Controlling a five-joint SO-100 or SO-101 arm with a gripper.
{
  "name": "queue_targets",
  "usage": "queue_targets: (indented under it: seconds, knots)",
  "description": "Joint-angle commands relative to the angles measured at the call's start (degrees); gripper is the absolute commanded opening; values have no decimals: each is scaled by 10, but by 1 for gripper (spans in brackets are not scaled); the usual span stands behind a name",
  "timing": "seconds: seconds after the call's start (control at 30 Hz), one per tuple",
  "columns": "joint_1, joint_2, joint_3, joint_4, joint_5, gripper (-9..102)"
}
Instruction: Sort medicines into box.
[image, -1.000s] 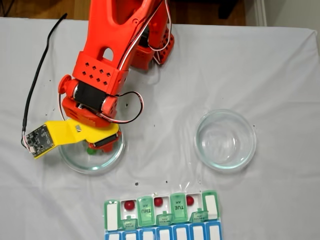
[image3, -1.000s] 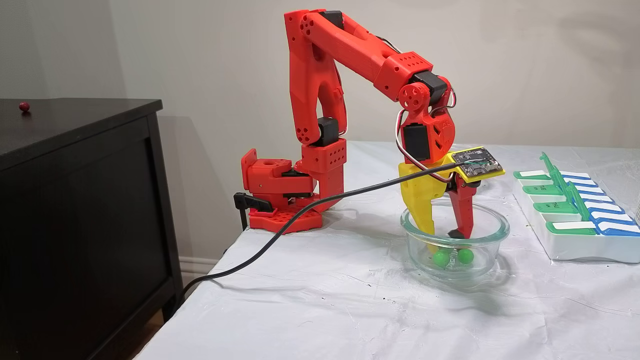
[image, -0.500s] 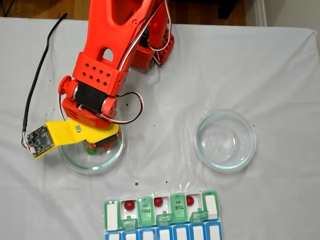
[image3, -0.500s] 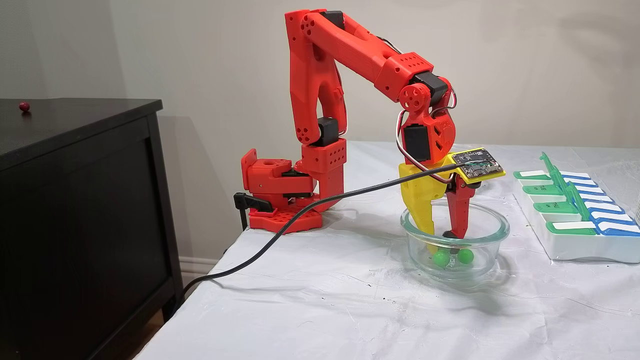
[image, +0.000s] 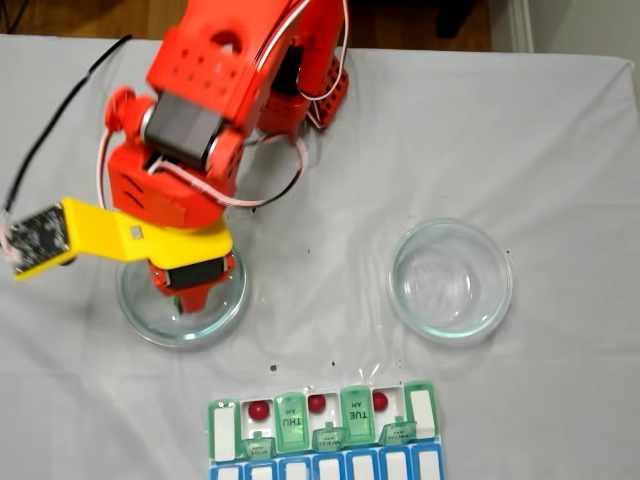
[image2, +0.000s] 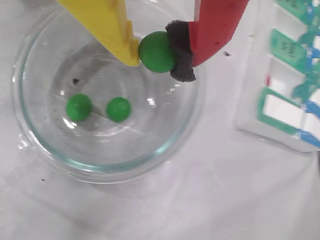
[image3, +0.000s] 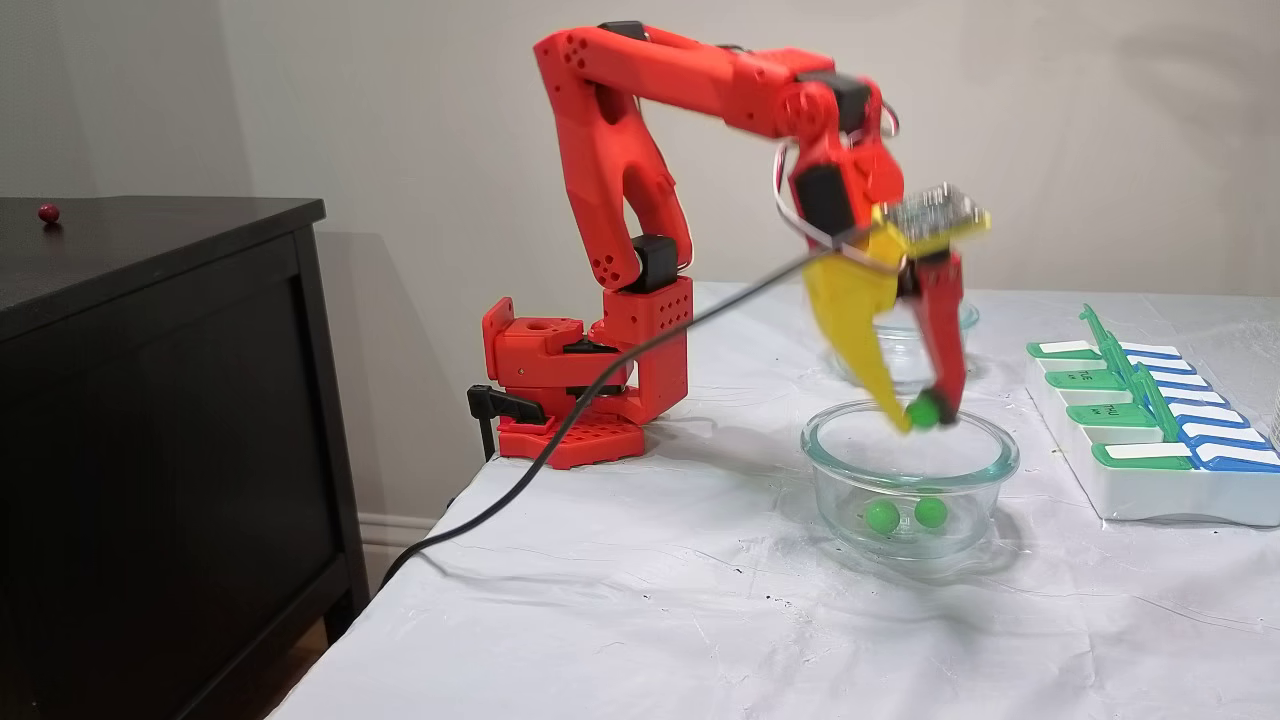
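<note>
A white-covered worktop (image3: 700, 620) carries everything, with a dark cabinet (image3: 150, 400) standing beside it on the left of a fixed view. The red arm (image3: 640, 200) rises from its base and reaches over to a clear glass dish (image3: 905, 500); a black cable (image3: 600, 390) trails from the wrist off the worktop edge. A second glass dish (image: 450, 280) sits well apart to the right in a fixed view. The pill box (image: 325, 440) lies at the near edge of that view, with several green lids (image: 291, 422) standing raised and a blue row (image: 330, 468) below. 3 dark red pills (image: 260, 409) lie in its uncovered compartments, 1 in each. The hand (image2: 157, 52) hangs above the first dish, its yellow finger (image2: 107, 27) and red finger (image2: 215, 27) pinching 1 green pill (image2: 156, 51), which presses against a dark pad on the red finger. 2 more green pills (image2: 79, 107) rest near each other on the dish floor. A small red ball (image3: 47, 212) sits on the cabinet top.
</note>
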Motion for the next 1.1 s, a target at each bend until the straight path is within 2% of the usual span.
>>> queue_targets:
  seconds: [0.0, 0.17, 0.23, 0.37, 0.8, 1.07]
  knots:
    - [-74, 47, -123, -3, 85, 0]
    - [-212, 7, -76, -105, 165, 0]
    - [-253, 15, -22, -171, 192, 0]
    - [-308, -1, 26, -248, 238, 0]
    - [-354, -120, -10, -294, 291, 0]
    - [-364, -157, -1, -380, 292, 0]
